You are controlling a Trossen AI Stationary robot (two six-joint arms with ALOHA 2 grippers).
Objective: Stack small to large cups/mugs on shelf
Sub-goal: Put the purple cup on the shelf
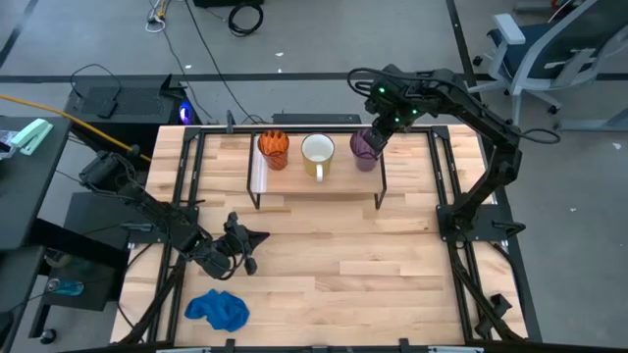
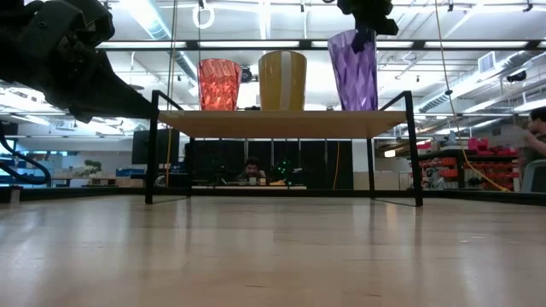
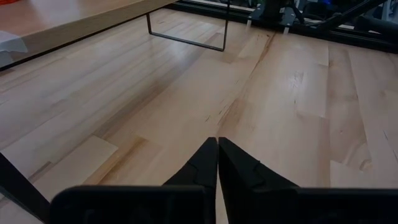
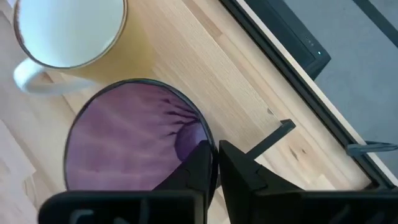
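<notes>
Three vessels stand in a row on the shelf (image 1: 319, 188): the orange swirl-patterned cup (image 1: 274, 149) at one end, the white mug (image 1: 318, 155) with its yellowish side in the middle, and the purple tumbler (image 1: 365, 147) at the other end, the last tilted in the low view. The right gripper (image 1: 377, 137) is at the tumbler, its fingers pinched on the rim, one inside the mouth and one outside, as the right wrist view shows with the wall caught between them. The left gripper (image 1: 235, 241) waits low over the bare tabletop (image 1: 392, 265) in front of the shelf, its fingers pressed together on nothing, with a blue cloth (image 1: 218, 310) lying nearer the table's front edge. My reading is that the tallest piece is being set down or about to be let go, so the ordering looks all but finished. Next should come a gentle parting of the fingers and a straight lift, since a sideways pull could tip the tumbler off the shelf's end.
</notes>
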